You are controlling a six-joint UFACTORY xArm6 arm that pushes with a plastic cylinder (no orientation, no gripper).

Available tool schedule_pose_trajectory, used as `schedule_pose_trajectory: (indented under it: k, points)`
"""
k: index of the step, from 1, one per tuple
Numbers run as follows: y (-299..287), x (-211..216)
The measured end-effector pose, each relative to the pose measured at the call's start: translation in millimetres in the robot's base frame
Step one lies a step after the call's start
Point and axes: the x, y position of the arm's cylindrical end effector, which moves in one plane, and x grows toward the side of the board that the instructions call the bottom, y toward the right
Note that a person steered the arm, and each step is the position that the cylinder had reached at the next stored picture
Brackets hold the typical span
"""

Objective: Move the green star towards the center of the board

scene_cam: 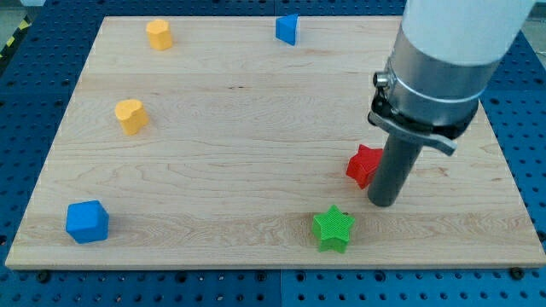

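Pincer state: cannot tell; my tip [384,203] just beside red block [363,165], near green star [333,228], toward view's upper right.

A pale rectangular wooden board [230,128] with fine lengthwise grain fills most of the view, evenly lit with soft shadows. It rests on a blue perforated metal surface [30,77] dotted with small round holes, visible along every edge. At the view's top left corner runs a yellow-and-black striped strip [15,34].
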Motion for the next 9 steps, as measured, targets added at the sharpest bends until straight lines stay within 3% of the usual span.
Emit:
schedule_pose_trajectory:
  k: [2, 5, 7, 9]
  points:
    - [-24.2, 57.6]
    - [-105.6, 62.1]
    - [-117.9, 57.6]
    - [-62.6, 53.4]
